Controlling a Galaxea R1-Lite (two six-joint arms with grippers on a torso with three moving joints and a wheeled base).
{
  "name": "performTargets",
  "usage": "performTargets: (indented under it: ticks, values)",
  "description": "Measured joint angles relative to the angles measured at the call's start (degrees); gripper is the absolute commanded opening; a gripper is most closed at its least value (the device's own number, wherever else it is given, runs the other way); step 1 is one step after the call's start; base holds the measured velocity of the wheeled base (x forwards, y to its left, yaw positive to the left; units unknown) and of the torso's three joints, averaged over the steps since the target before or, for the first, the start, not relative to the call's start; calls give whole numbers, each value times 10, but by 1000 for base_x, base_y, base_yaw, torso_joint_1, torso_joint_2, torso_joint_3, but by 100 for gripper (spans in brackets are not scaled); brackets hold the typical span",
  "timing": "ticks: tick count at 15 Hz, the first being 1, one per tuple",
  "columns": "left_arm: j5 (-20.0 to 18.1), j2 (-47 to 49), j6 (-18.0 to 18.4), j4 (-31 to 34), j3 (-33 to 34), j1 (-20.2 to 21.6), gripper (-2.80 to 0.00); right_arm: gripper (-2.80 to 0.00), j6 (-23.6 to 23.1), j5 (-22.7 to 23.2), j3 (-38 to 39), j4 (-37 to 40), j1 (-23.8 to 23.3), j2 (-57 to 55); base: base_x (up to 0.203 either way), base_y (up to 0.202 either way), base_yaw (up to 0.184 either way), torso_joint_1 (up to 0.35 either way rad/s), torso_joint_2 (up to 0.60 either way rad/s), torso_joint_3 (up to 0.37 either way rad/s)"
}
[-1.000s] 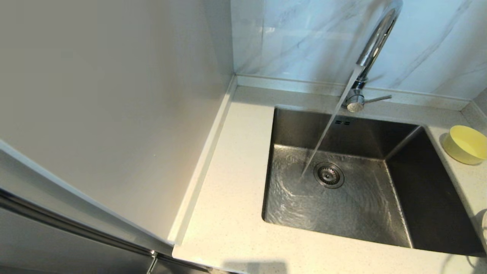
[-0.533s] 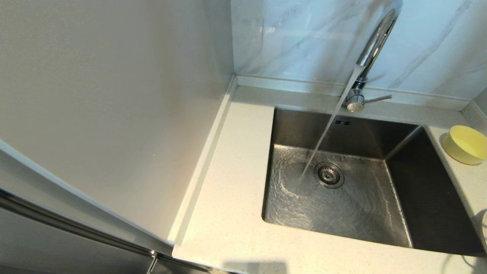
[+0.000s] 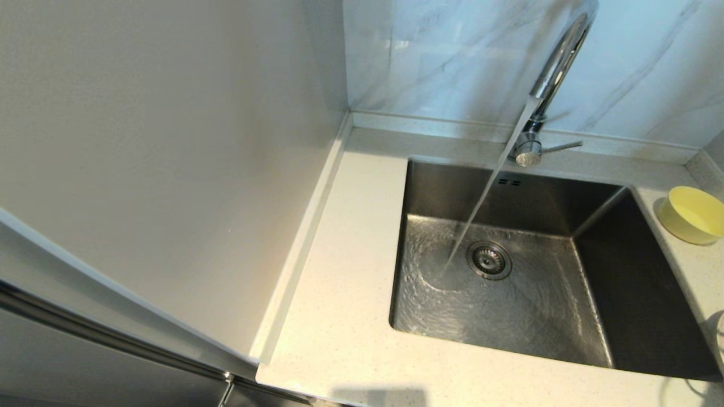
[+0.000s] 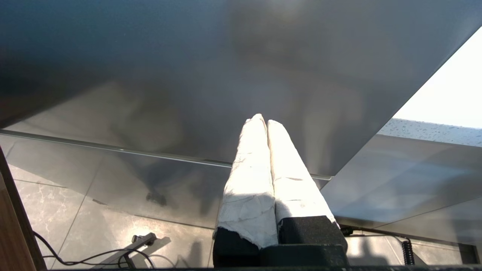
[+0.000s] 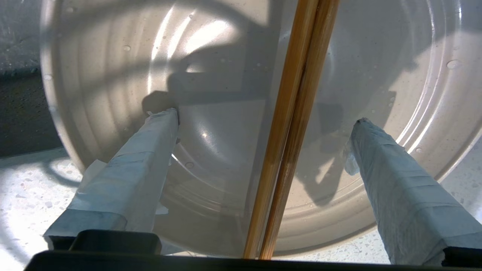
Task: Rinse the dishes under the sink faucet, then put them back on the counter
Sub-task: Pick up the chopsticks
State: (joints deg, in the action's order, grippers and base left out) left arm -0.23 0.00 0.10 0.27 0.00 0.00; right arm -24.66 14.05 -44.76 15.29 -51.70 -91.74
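Right gripper (image 5: 263, 143) low over white round plate (image 5: 433, 94) on cream speckled table (image 5: 22, 188), jaws wide apart, thin brown wooden chopsticks (image 5: 290, 131) lying between, untouched; free room each side for closing. Small yellow bowl (image 3: 693, 215) beyond steel basin (image 3: 639, 294); chrome faucet (image 3: 557, 62) running. Left gripper (image 4: 263, 122) parked, jaws pressed together.

You see: steel basin (image 3: 639, 294) wet | round drain strainer (image 3: 489, 260) in its floor | marble-look backsplash (image 3: 441, 56) behind.
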Motion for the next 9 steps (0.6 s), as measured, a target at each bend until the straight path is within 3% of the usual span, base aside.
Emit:
performTargets:
  ticks: [4,5,9]
  values:
    - [0,0,0,0,0,0,-280,0,2,0,0,-1,0,-5,0,0,0,0,0,0]
    - [0,0,0,0,0,0,-280,-280,4,0,0,-1,0,-5,0,0,0,0,0,0]
    - [0,0,0,0,0,0,-280,-280,8,0,-3,-1,0,-7,0,0,0,0,0,0]
